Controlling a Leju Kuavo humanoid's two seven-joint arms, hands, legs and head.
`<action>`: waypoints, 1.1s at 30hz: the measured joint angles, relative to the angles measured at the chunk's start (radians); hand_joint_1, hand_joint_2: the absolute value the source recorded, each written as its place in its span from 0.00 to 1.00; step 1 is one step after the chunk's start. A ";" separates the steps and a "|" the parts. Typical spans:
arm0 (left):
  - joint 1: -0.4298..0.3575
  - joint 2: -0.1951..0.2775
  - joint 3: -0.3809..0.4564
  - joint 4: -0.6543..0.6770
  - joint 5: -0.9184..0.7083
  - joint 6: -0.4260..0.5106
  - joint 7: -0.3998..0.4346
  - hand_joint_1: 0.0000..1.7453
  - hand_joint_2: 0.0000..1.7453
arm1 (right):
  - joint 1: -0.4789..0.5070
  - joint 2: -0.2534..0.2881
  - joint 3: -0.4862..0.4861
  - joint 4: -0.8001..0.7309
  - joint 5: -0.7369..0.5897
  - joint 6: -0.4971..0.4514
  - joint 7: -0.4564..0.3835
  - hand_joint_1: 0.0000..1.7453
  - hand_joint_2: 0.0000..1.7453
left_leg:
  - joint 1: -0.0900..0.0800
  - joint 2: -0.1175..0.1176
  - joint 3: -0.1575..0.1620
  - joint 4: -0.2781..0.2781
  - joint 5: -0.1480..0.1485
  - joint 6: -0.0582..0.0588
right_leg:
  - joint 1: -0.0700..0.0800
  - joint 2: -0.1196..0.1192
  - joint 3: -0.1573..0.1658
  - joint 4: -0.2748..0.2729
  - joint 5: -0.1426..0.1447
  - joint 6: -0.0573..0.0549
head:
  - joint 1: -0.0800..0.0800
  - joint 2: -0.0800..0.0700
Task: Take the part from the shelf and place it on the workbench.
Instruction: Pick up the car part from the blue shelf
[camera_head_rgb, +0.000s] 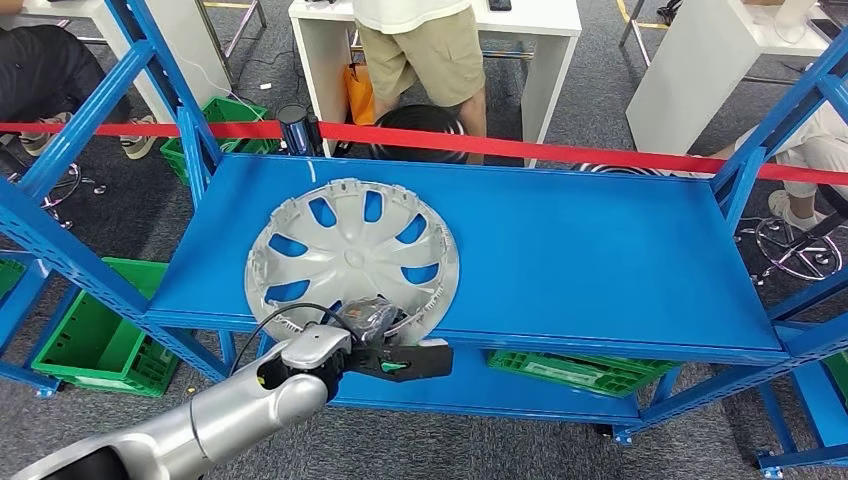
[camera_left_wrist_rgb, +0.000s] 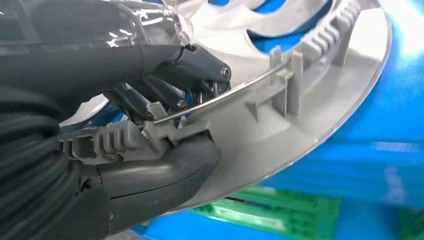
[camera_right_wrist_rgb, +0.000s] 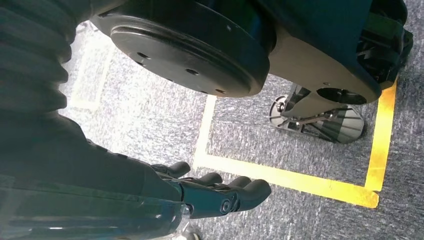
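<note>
A silver hubcap (camera_head_rgb: 350, 256) lies on the blue shelf (camera_head_rgb: 600, 250), on its left half, with its near rim over the front edge. My left hand (camera_head_rgb: 385, 338) grips that near rim. In the left wrist view the thumb (camera_left_wrist_rgb: 165, 175) lies under the rim of the hubcap (camera_left_wrist_rgb: 300, 100) and the dark fingers (camera_left_wrist_rgb: 165, 90) press on its ribbed inner side. My right hand (camera_right_wrist_rgb: 215, 192) hangs over the carpeted floor, its fingers loosely curled and holding nothing.
A red barrier tape (camera_head_rgb: 560, 150) runs behind the shelf. Blue uprights (camera_head_rgb: 70, 150) frame both sides. Green crates (camera_head_rgb: 95, 345) sit low on the left and under the shelf (camera_head_rgb: 570, 370). A person (camera_head_rgb: 420, 50) stands beyond, by white tables. Yellow floor tape (camera_right_wrist_rgb: 300, 180) marks the carpet.
</note>
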 joint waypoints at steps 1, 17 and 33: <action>0.000 -0.001 -0.005 0.000 0.001 0.042 -0.003 1.00 1.00 | 0.001 0.000 0.000 0.000 -0.003 -0.001 -0.004 0.00 1.00 | 0.000 -0.001 0.000 0.000 0.000 0.000 | 0.000 0.000 0.000 0.000 0.000 0.000 | 0.000 0.000; 0.073 -0.040 -0.018 -0.157 -0.210 0.937 -0.426 1.00 1.00 | 0.009 0.001 0.002 0.000 -0.009 -0.026 -0.015 0.00 1.00 | 0.000 -0.002 -0.002 0.000 -0.001 -0.001 | 0.000 -0.003 -0.001 0.000 -0.001 0.001 | 0.000 0.000; 0.184 -0.114 0.105 -0.294 -0.175 0.974 -0.656 1.00 1.00 | 0.008 0.001 0.025 0.000 -0.028 -0.034 -0.019 0.00 1.00 | 0.000 0.002 -0.002 0.000 -0.001 -0.001 | 0.000 -0.001 0.000 0.000 -0.001 0.001 | 0.000 0.000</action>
